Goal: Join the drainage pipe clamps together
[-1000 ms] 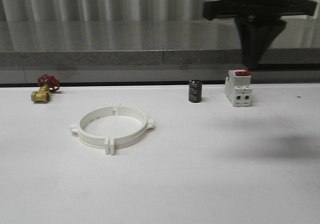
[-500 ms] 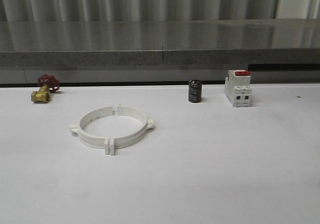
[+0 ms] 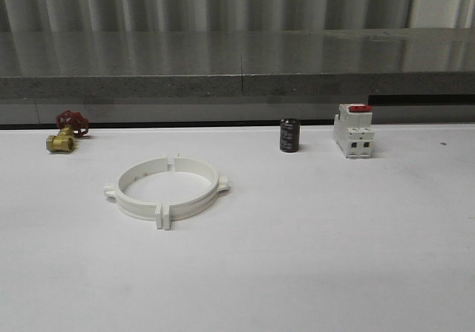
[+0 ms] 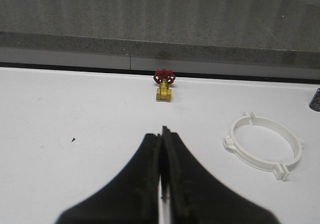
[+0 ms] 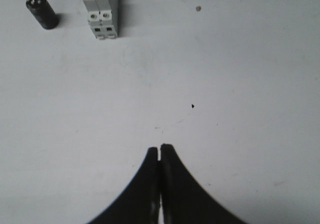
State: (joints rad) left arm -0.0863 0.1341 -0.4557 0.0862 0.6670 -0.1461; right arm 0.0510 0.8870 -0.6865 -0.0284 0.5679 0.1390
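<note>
Two clamps sat joined as a ring on your bench, nearer your left pincer; both it and the right pincer were closed, empty

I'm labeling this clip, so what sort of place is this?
Likely a lab or workshop test bench: a plain white table against a grey ledge, set with hardware samples, namely white drainage pipe clamps, a brass valve and a circuit-breaker-style switch.

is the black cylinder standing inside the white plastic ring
No, the black cylinder stands outside the white plastic ring, farther back and to its right.
</note>
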